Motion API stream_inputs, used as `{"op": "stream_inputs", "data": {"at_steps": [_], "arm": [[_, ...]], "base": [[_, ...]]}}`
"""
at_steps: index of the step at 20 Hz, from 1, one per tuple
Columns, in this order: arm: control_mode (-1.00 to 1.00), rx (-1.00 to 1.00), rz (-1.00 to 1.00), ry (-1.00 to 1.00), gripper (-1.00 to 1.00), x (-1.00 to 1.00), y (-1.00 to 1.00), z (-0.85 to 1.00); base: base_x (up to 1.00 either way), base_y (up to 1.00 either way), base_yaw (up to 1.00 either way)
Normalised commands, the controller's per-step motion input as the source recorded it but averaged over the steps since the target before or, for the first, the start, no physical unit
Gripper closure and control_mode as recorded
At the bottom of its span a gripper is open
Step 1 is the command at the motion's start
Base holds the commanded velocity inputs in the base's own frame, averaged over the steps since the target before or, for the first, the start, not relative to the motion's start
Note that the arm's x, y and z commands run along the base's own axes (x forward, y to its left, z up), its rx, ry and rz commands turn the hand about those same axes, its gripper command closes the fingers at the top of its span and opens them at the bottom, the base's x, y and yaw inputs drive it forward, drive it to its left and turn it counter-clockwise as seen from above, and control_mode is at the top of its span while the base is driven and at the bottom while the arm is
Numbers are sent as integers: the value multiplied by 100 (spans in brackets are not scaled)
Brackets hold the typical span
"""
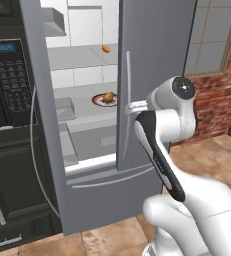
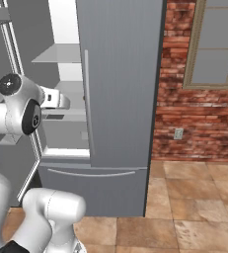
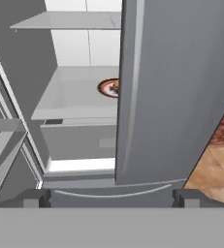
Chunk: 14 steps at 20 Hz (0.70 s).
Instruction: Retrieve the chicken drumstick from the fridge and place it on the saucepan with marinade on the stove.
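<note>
- Grey fridge [image 1: 152,60]: left door swung open, right door closed.
- Golden-brown chicken drumstick [image 1: 108,96] on red-rimmed plate [image 1: 98,100], middle shelf.
- Pincer [image 3: 111,197] spread, empty, facing fridge.

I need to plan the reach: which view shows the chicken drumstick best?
The left base view: the chicken drumstick sits in full sight on its red-rimmed plate. In the hand view the closed fridge door hides most of the plate.

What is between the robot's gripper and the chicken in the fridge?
The fridge's shut right door covers part of the red-rimmed plate that the chicken drumstick lies on. The left door is swung open, so the open gripper would likely have to reach in around the shut door's edge.
</note>
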Motion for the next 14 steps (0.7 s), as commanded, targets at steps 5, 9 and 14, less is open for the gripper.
{"op": "stream_inputs", "data": {"at_steps": [5, 9, 14], "arm": [[-100, -4, 0, 2, -100, 1, -3, -10], [-100, 0, 0, 0, -100, 0, -44, 0], [-100, 0, 2, -1, -100, 7, -44, 0]], "base": [[0, 0, 0], [0, 0, 0], [0, 0, 0]]}}
